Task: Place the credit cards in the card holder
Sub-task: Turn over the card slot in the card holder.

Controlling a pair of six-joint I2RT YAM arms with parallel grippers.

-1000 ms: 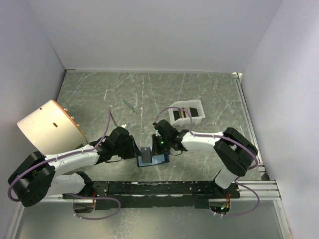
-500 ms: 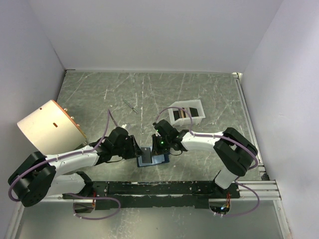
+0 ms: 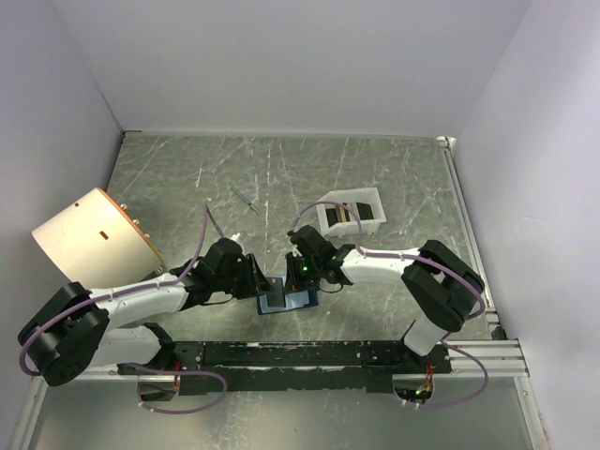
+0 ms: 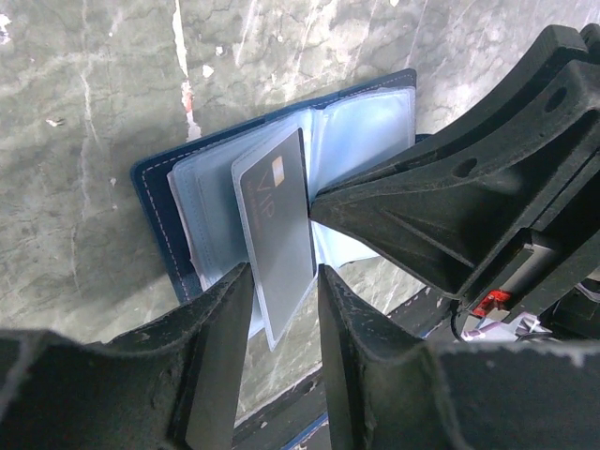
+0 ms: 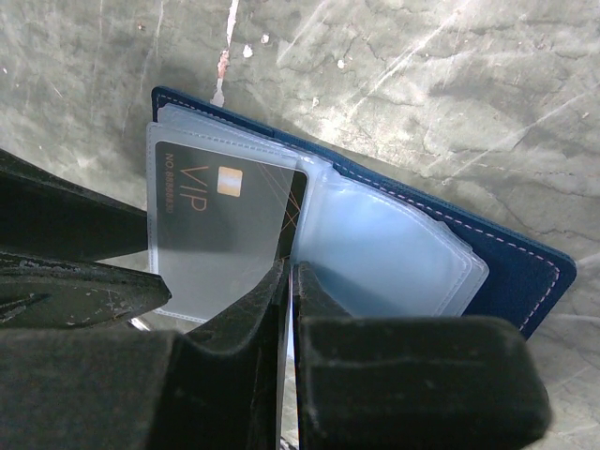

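The dark blue card holder lies open near the table's front edge, its clear pockets fanned out. A dark credit card marked VIP sits mostly inside one clear pocket, and it also shows in the left wrist view. My right gripper is shut on that card's exposed edge. My left gripper is open, with one finger on each side of the pocket's lower end. In the top view the left gripper and the right gripper meet over the holder.
A white box-like tray holding more cards stands behind the right arm. A cream drum-shaped object stands at the left wall. A small thin item lies mid-table. The black base rail runs just in front of the holder.
My left gripper has edged right, closer to the holder. The card pocket now stands steeper and looks narrower from above. The right arm has barely moved.
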